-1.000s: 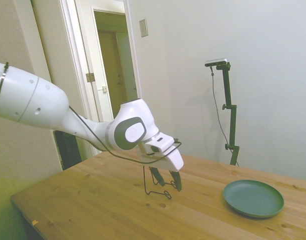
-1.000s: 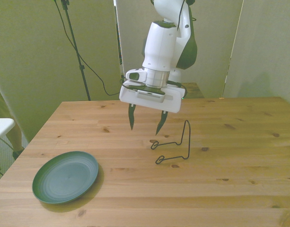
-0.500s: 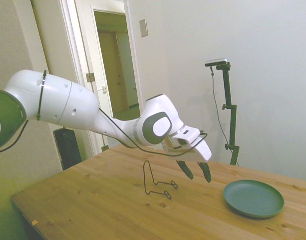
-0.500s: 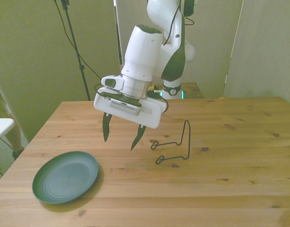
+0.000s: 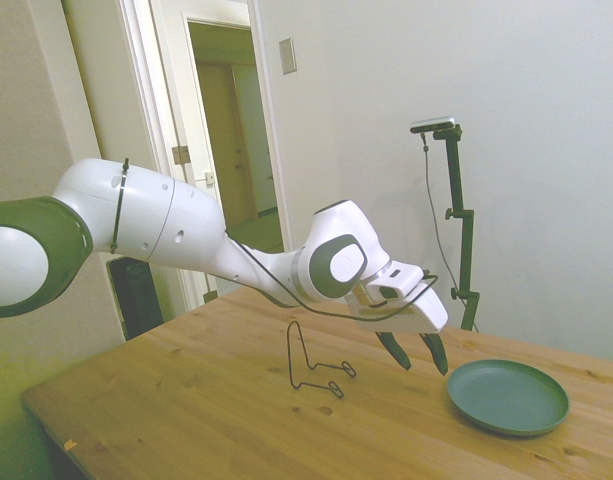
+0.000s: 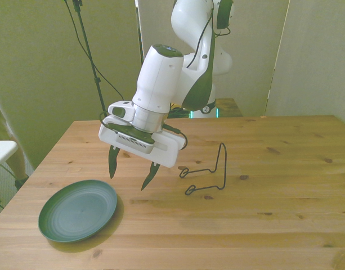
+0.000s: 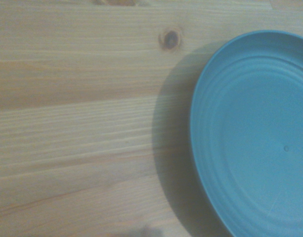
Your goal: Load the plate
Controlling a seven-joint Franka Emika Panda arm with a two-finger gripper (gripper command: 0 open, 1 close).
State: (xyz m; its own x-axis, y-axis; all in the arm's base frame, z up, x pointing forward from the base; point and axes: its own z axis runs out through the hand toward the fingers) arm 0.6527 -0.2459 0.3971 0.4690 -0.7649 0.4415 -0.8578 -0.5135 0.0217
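Note:
The round dark teal-green plate (image 6: pixel 77 210) lies flat on the wooden table near the front view's left corner; it also shows as plate (image 5: pixel 507 396) in the side view and fills part of the wrist view as plate (image 7: pixel 255 138). My gripper (image 6: pixel 129 176) hangs open in the air above the table, just beside the plate's rim and toward the wire stand; nothing is between its fingers. In the side view the gripper (image 5: pixel 418 352) sits a little to the left of the plate.
A thin black wire stand (image 6: pixel 208 171) rests on the table to the front view's right of the gripper, also seen as the stand (image 5: pixel 311 362) in the side view. The table's edge (image 6: pixel 26 185) runs close to the plate.
The arm has swung away from above the wire stand toward the plate, and dropped slightly. The gripper stayed open. Plate and stand have not moved.

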